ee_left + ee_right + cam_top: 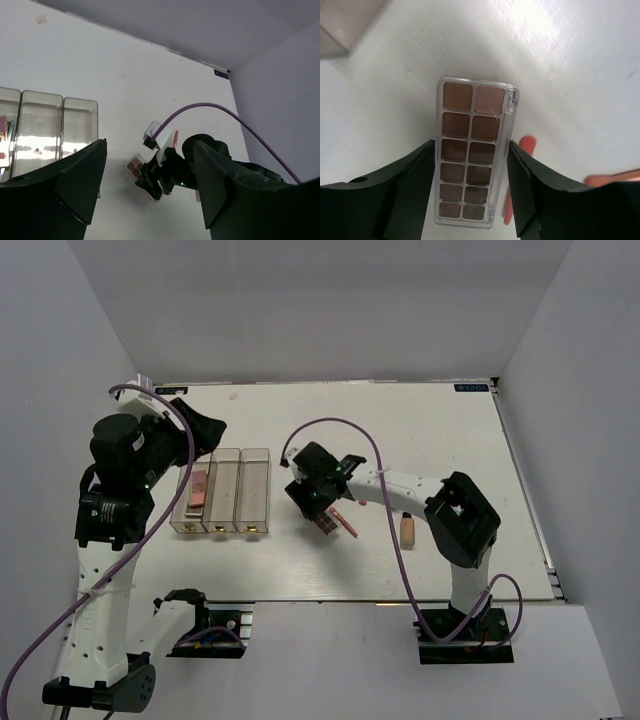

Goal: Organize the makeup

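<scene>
My right gripper (322, 515) is shut on a clear flat palette of brown eyeshadow pans (472, 150), gripping its long sides and holding it tilted just above the table, right of the clear acrylic box (222, 490). The palette also shows in the left wrist view (136, 166). A coral-pink stick (346, 521) lies on the table beside it, and shows in the right wrist view (519, 180). A beige dark-capped bottle (407, 530) lies further right. A pink-brown palette (199, 490) sits in the box's left compartment. My left gripper (205, 430) is open and empty, raised above the box's far left end.
A second coral stick end (615, 176) shows at the right edge of the right wrist view. The box's three compartments (45, 127) lie at the left of the left wrist view. White walls enclose the table on three sides.
</scene>
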Action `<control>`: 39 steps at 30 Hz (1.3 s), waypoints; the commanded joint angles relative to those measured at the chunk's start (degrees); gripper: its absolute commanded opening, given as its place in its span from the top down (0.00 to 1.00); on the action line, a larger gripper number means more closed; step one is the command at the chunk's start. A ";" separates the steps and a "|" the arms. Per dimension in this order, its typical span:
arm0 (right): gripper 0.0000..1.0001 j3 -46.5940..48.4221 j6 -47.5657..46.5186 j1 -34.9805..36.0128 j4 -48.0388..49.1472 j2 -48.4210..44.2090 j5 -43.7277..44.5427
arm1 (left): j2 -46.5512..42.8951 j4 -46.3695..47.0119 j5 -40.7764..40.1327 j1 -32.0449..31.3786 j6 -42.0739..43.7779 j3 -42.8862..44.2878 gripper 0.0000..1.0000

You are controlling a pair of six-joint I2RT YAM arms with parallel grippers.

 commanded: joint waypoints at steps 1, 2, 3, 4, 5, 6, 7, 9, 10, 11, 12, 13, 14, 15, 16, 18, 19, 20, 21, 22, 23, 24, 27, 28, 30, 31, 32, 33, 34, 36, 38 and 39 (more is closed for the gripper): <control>0.95 9.24 -5.79 -0.89 -0.12 -2.41 -4.13 | 0.00 4.26 3.18 -0.13 -1.69 2.96 0.20; 0.95 14.65 -5.70 -0.98 -0.74 -1.36 -5.19 | -0.09 5.14 3.45 -0.13 -1.87 3.31 0.20; 0.96 17.67 -4.66 -1.06 -1.44 -0.30 -6.77 | 0.00 5.41 3.71 -0.13 -2.13 3.32 0.20; 0.96 20.74 -4.56 -1.07 -2.49 2.32 -7.13 | 0.09 5.93 4.32 -0.13 -2.48 3.40 0.20; 0.96 26.78 -2.65 -0.89 -2.94 3.74 -7.49 | 0.26 6.90 4.59 -0.13 -2.66 3.41 0.20; 0.96 29.97 -1.06 -0.54 -3.20 6.97 -8.19 | 0.26 7.34 4.94 -0.13 -2.83 3.49 0.20; 0.96 33.31 -0.43 -0.45 -3.99 8.92 -8.71 | 0.35 7.95 5.81 -0.13 -3.01 3.67 0.20; 0.97 46.00 1.58 -0.01 -5.48 15.83 -10.55 | 0.70 9.27 6.43 -0.13 -3.27 3.93 0.20; 0.97 50.44 3.86 0.25 -6.19 18.14 -11.52 | 0.96 9.54 6.87 -0.13 -3.45 4.11 0.20; 0.98 54.05 5.01 0.34 -6.19 19.99 -12.05 | 1.14 9.98 6.96 -0.13 -3.45 4.20 0.20; 0.98 56.87 6.15 0.69 -4.98 21.84 -13.63 | 1.14 10.07 7.22 -0.13 -3.54 4.37 0.20; 0.99 56.11 8.43 0.95 -2.87 21.86 -14.60 | 1.14 10.24 7.23 -0.13 -3.54 4.37 0.20; 0.99 54.36 9.49 1.13 2.72 21.42 -14.96 | 1.14 10.42 7.23 -0.13 -3.54 4.37 0.20; 0.99 50.17 10.63 1.74 5.38 20.46 -15.74 | 1.05 10.51 7.05 -0.13 -3.54 4.37 0.20; 1.00 48.39 11.78 1.83 7.84 19.93 -16.19 | 0.97 10.60 7.05 -0.13 -3.54 4.28 0.20; 1.00 46.27 14.77 2.19 13.57 20.01 -17.50 | 0.70 10.77 7.23 -0.13 -3.54 4.11 0.20; 1.00 46.35 15.65 2.53 15.24 20.27 -17.94 | 0.53 10.95 7.23 -0.13 -3.54 3.76 0.20; 1.00 46.26 17.40 2.63 16.64 20.71 -18.56 | 0.53 11.21 7.31 -0.13 -3.54 3.67 0.20; 1.00 46.17 18.20 2.63 20.49 21.50 -19.61 | 0.53 11.30 7.32 -0.13 -3.54 3.49 0.20; 1.00 46.17 19.16 2.80 22.35 21.77 -19.88 | 0.79 11.30 7.32 -0.13 -3.45 3.49 0.20; 1.00 46.17 21.09 2.89 24.29 22.21 -20.93 | 0.79 11.30 7.40 -0.13 -3.45 3.58 0.20; 1.00 46.17 22.15 3.06 28.66 23.08 -21.46 | 1.22 11.30 7.49 -0.13 -3.36 3.58 0.20; 1.00 46.44 25.84 3.33 33.52 25.11 -22.43 | 1.40 11.12 7.49 -0.13 -3.36 4.19 0.20; 1.00 46.00 26.81 3.50 36.67 25.63 -22.34 | 1.49 10.86 7.49 -0.13 -3.36 4.20 0.20; 1.00 44.86 29.61 3.68 40.37 26.95 -21.47 | 0.97 10.51 7.40 -0.13 -3.54 4.46 0.20; 1.00 44.07 30.15 3.77 44.65 27.30 -20.86 | 0.96 10.07 7.40 -0.13 -3.62 4.46 0.20; 1.00 42.76 30.68 4.03 47.13 28.09 -19.98 | 0.79 9.72 7.40 -0.13 -3.63 4.63 0.20; 1.00 42.66 30.77 4.03 49.33 28.71 -19.36 | 0.53 9.37 7.32 -0.13 -3.71 4.72 0.20; 1.00 43.88 30.60 4.12 51.88 30.45 -17.79 | 0.44 8.50 7.14 -0.13 -3.63 4.90 0.20; 1.00 47.30 30.60 4.47 52.69 33.01 -16.90 | 0.09 7.52 7.05 -0.13 -3.54 4.99 0.20; 0.98 51.95 31.03 4.56 53.04 36.34 -14.62 | -0.35 6.64 6.70 -0.13 -3.62 4.81 0.20; 0.97 52.93 31.12 4.91 53.31 37.14 -13.48 | -0.44 6.47 6.87 -0.13 -3.80 4.38 0.20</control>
